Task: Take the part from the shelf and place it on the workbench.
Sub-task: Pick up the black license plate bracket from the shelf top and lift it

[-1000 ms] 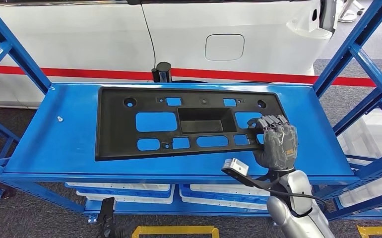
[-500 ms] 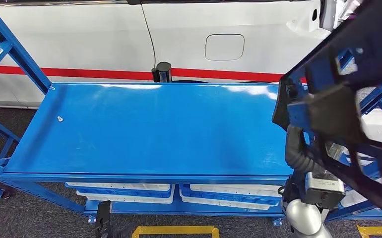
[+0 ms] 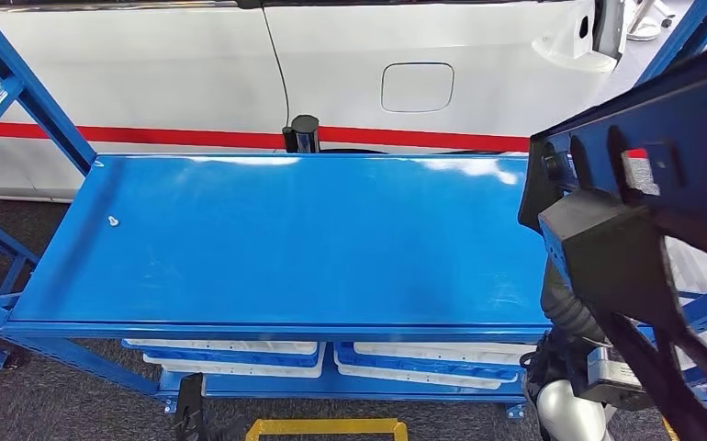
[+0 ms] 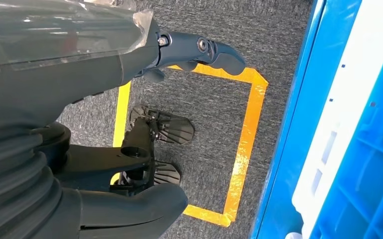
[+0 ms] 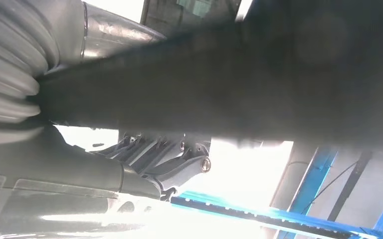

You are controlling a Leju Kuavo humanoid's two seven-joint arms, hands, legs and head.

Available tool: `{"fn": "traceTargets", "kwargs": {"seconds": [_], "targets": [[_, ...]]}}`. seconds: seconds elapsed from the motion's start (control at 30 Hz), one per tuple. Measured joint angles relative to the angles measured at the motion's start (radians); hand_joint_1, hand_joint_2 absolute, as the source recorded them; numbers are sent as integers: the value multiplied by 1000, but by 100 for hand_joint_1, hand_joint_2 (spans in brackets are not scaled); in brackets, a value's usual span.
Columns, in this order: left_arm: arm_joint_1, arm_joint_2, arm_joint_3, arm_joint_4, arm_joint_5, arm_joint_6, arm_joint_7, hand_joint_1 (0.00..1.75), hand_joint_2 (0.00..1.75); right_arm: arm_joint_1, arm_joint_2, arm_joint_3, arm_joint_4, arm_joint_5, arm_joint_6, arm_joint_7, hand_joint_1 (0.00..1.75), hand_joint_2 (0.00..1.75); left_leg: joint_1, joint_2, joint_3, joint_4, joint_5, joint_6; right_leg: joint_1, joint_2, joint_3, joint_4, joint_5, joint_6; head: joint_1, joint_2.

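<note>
The right robot hand (image 5: 144,164) is holding the big black part (image 3: 644,211) up in the air, close by, past the shelf's (image 3: 286,248) right edge. The left robot hand (image 4: 199,52) is hanging open. The part is tilting and could bump the shelf's blue post (image 3: 690,28) and slip.

I see a blue metal shelf (image 3: 276,239) with blue uprights (image 3: 19,87) at its ends. Behind it stands a white car body (image 3: 350,64) with a red stripe (image 3: 148,136) and a fuel flap (image 3: 416,86). White-and-blue bins (image 3: 230,354) sit beneath. Grey carpet (image 4: 199,104) carries yellow tape (image 4: 244,149) marking.
</note>
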Motion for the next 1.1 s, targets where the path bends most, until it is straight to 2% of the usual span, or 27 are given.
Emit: {"fn": "traceTargets", "kwargs": {"seconds": [0.07,0.1,0.13,0.2,0.23,0.27,0.3,0.37,0.4,0.43,0.5,0.57,0.6,0.63,0.7,0.73,0.77,0.8,0.83,0.9,0.93,0.97,1.0,1.07,1.1], "targets": [[0,0,0,0,1,0,2,0,175,1,1,0,-3,0,0,0,175,175,4,2,5,-12,10,12,-1,-1,-6,10,-9,4,0,0],[-1,-1,0,-1,2,0,4,0,175,1,1,0,-4,0,0,0,175,175,7,4,7,-19,15,18,-1,-1,-17,34,-25,3,2,0],[-1,-1,0,-1,3,1,7,0,175,2,1,0,-4,0,0,0,175,175,10,6,9,-24,19,22,-1,-1,-37,79,-52,-1,3,0],[0,-2,0,-1,5,3,12,0,175,4,1,-1,-4,0,0,2,175,175,9,7,5,-25,21,25,-3,-1,-94,215,-112,-6,5,0],[1,-2,0,-1,7,3,14,0,175,7,1,-1,-4,0,0,2,175,175,10,7,3,-25,22,24,-5,-1,-116,269,-130,-3,6,0],[1,-2,0,-1,8,3,14,0,175,8,1,-1,-4,0,0,3,175,175,11,7,1,-24,24,22,-8,-1,-122,290,-133,4,6,0],[2,-2,0,-1,10,3,14,0,175,9,1,-1,-4,0,0,3,175,175,13,7,-1,-24,25,19,-12,-2,-106,268,-120,16,6,0],[1,-3,0,-1,11,3,14,0,175,9,1,-1,-4,0,0,3,175,175,18,6,-5,-17,26,8,-23,-6,-29,130,-73,41,6,0],[1,-3,0,-1,11,3,14,0,175,10,1,0,-4,0,0,3,175,175,19,4,-8,-12,26,0,-23,-4,5,72,-53,47,7,0],[1,-3,0,-1,11,3,14,0,175,10,1,0,-5,0,0,3,175,175,18,3,-13,-6,26,-8,-24,-1,26,33,-42,47,8,0],[1,-2,0,-1,12,3,13,0,175,11,1,0,-5,0,0,6,175,175,15,-1,-21,2,30,-21,-19,7,25,30,-37,34,6,0],[3,-1,0,-1,13,4,13,0,175,11,2,0,-6,0,0,10,175,175,18,-2,-31,12,25,-29,-24,7,14,32,-35,19,2,0],[4,0,0,-1,14,4,13,0,175,11,3,0,-6,0,0,12,175,175,20,-1,-40,32,4,-33,-26,6,9,33,-30,10,1,0],[5,1,0,0,16,4,13,0,175,11,4,0,-6,0,0,12,175,175,22,0,-56,73,-31,-36,-27,5,2,33,-24,1,0,0],[7,1,0,0,17,1,13,0,175,12,6,0,-6,-2,0,12,175,175,23,1,-101,200,-118,-41,-21,1,-13,33,-13,-15,-2,0],[10,1,0,0,18,-2,12,0,175,13,7,0,-6,-2,0,12,175,175,23,2,-118,258,-147,-41,-18,0,-21,33,-7,-20,-2,0],[12,1,0,0,18,-4,12,0,175,14,7,0,-6,-3,0,12,175,175,23,2,-121,287,-157,-41,-15,-1,-28,34,-2,-22,-2,0],[15,1,0,-1,19,-7,12,0,175,16,7,-1,-6,-5,0,11,175,175,23,2,-103,278,-148,-38,-13,-1,-34,34,2,-22,-2,0],[17,1,0,-1,20,-9,12,0,175,18,7,-1,-6,-6,0,10,175,175,23,2,-67,234,-127,-34,-11,0,-38,34,7,-20,-2,0],[17,2,0,-2,21,-13,11,0,175,22,7,-3,-6,-7,0,3,175,175,21,0,28,95,-85,-23,-8,0,-44,35,15,-13,-2,0],[16,2,0,-3,21,-14,11,0,175,24,7,-4,-6,-7,0,-3,175,175,18,-1,61,45,-74,-19,-7,0,-46,34,19,-8,-2,0],[15,2,0,-5,22,-15,11,0,175,28,7,-6,-7,-6,0,-8,175,175,14,-3,78,15,-71,-16,-6,-1,-47,34,24,-1,-2,0],[15,2,0,-6,22,-15,11,0,175,32,7,-7,-7,-5,0,-12,175,175,9,-3,79,7,-70,-14,-6,-2,-48,32,29,7,-2,0],[15,2,0,-7,22,-14,10,0,175,40,6,-8,-8,-4,0,-16,175,175,6,0,73,-1,-57,-3,-8,-3,-51,30,35,22,-3,0],[15,1,0,-7,22,-14,9,0,175,44,5,-9,-9,-4,0,-18,175,175,7,2,69,-8,-46,6,-7,-3,-60,41,24,24,-2,0]]}}
